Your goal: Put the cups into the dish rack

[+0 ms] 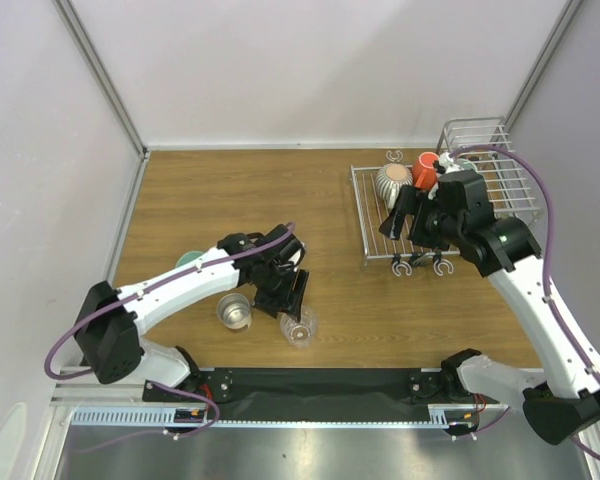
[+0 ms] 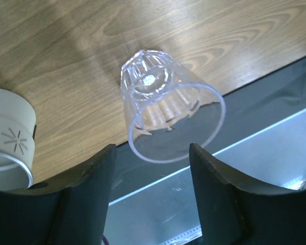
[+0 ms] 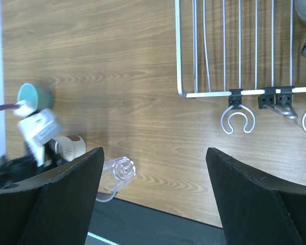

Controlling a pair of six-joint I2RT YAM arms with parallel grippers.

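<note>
A clear glass [image 1: 298, 328] stands upright near the table's front edge, its rim toward my left gripper [image 1: 289, 300]. In the left wrist view the glass [image 2: 168, 112] is just ahead of the open, empty gripper [image 2: 153, 194], not between the fingers. A pale cup with a star mark [image 1: 234, 311] stands to its left. A teal mug [image 1: 190, 258] is partly hidden behind the left arm. The silver dish rack [image 1: 372, 215] holds a ribbed whitish cup [image 1: 392, 183] and an orange mug [image 1: 425, 168]. My right gripper [image 1: 414, 226] hangs open and empty over the rack's front edge.
The rack's taller barred basket [image 1: 478, 135] stands at the far right corner. Wire hooks [image 3: 237, 118] hang off the rack's front rail. A black strip [image 1: 310, 385] runs along the table's near edge. Walls close the table on three sides.
</note>
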